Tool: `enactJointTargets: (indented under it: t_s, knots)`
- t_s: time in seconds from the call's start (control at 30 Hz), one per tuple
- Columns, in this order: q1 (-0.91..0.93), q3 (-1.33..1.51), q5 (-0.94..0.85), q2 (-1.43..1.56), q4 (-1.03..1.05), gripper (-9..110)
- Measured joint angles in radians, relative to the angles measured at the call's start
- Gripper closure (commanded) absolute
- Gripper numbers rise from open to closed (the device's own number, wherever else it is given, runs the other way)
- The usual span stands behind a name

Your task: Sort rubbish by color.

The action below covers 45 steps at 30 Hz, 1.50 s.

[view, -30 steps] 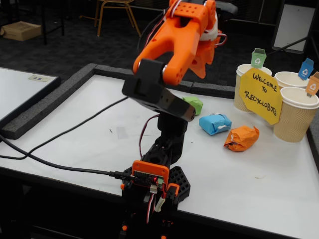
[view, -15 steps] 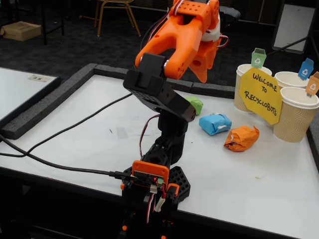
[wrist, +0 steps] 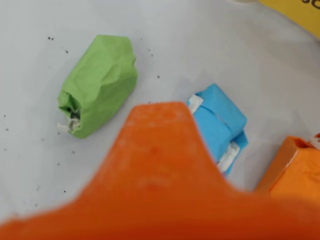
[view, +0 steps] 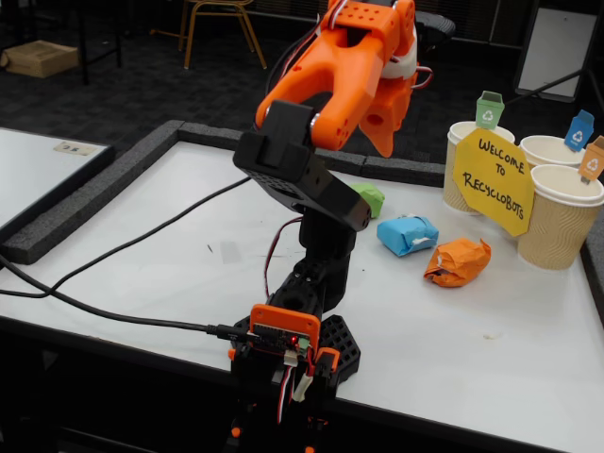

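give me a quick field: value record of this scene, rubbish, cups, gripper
green lump: on the table, leftmost in the wrist view
blue lump: middle, apart from green
orange lump: nearest the cups
cups: three paper cups at the table's right in the fixed view, coloured tags on top
sign: yellow, in front of the cups
gripper: raised above the lumps, holding nothing visible; jaw state unclear

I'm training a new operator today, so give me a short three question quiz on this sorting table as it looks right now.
1. True or false: the green lump sits inside a paper cup.
2. In the fixed view, which lump lies nearest the cups: A green, B blue, C orange?
3. Fill in: the yellow sign reads "Welcome to ____".

Key: 1 false; 2 C; 3 Recyclobots.
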Motion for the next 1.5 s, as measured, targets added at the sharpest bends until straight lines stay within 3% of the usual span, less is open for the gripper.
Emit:
enactJointTargets:
  t_s: [0.43,1.13,1.5]
  knots:
    - [0.196,0.000,-0.215,-0.106,0.000,89]
    - [0.379,0.000,-0.844,-0.316,-0.087,87]
    - [0.420,0.000,-0.885,-0.508,-0.179,88]
